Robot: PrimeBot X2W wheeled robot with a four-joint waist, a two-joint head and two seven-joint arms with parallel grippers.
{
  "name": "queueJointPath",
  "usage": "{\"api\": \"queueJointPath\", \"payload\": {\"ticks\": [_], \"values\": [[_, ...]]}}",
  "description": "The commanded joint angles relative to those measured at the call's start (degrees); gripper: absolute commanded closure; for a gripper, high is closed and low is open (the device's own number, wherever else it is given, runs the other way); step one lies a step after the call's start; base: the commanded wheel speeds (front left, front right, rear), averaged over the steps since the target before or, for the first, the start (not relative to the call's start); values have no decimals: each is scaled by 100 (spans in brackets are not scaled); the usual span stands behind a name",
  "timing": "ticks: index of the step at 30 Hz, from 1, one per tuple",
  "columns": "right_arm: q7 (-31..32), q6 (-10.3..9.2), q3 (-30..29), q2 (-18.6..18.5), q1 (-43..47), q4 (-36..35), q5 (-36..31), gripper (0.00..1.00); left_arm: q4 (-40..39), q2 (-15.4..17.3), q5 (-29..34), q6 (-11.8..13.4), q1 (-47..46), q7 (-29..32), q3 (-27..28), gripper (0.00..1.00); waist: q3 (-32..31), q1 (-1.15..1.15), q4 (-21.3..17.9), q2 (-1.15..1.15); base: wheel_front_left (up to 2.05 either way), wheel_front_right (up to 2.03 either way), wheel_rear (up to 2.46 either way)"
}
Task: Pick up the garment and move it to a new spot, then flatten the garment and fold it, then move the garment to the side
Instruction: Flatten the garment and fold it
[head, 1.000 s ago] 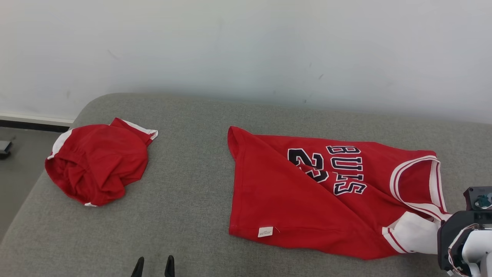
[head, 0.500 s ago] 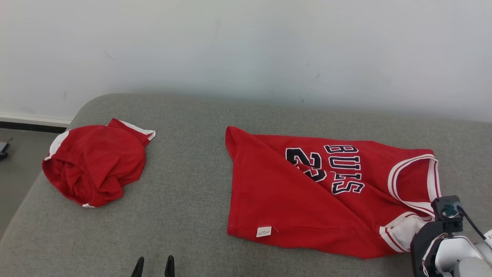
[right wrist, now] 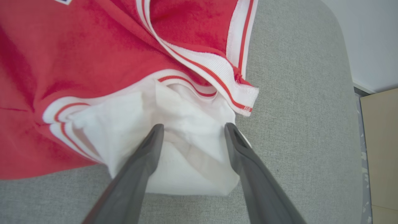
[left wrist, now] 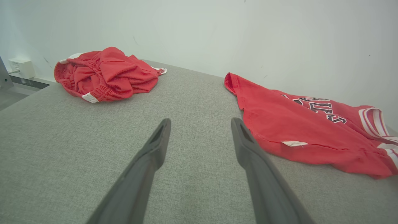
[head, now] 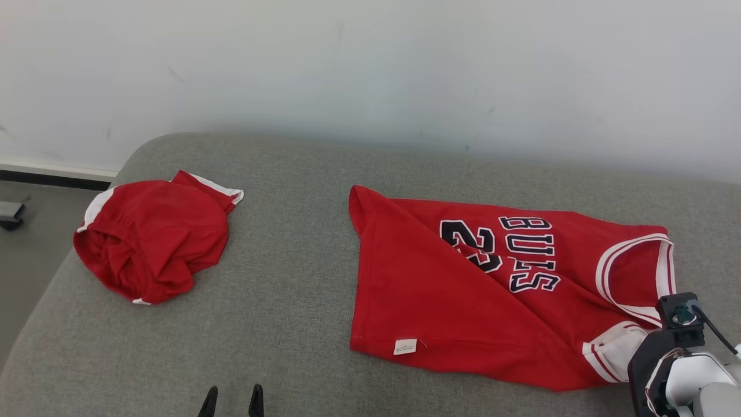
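Two claws, both spread wide, neither holding anything. Right claw [right wrist: 193, 127] is poised at the jersey's [head: 463, 289] white-lined armhole [right wrist: 186, 109], near the right end of the grey padded counter [head: 289, 174]. Left claw [head: 233, 389] hangs over bare counter, short of the hem. Crumpled red shorts [head: 153, 237] lie well to the left. Likely step: grasp the shoulder. Descend straight and pinch trim and lining together, not the counter's cover. The left claw should take the hem corner for an even lift.
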Motion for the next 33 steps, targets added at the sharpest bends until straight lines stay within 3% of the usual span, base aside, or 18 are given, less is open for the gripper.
{"api": "queueJointPath", "payload": {"ticks": [1,2,3,4,22,33], "values": [[-33,-13,-34,-29,-45,17,-26,22,5,-3,18,-12,-50,-19,8,0,21,0,20,0,0,0,0],[-72,-13,-61,-14,-58,15,-18,81,-2,-3,16,-10,-54,-19,14,0,32,0,23,0,0,0,0],[-72,-13,-61,-14,-58,15,-18,81,-2,-3,16,-10,-54,-19,14,0,32,0,23,0,0,0,0],[-124,-13,-77,2,-71,-1,-7,100,-10,-3,14,-8,-59,-19,16,0,44,0,24,0,0,0,0],[-402,-14,-411,217,198,-504,238,100,-40,-3,-39,71,-88,-19,-13,0,9,0,-379,0,0,0,0],[-771,-14,-1450,884,1316,-1726,675,100,-66,-3,-54,89,-23,-19,6,0,-38,0,-406,0,0,0,0]]}}
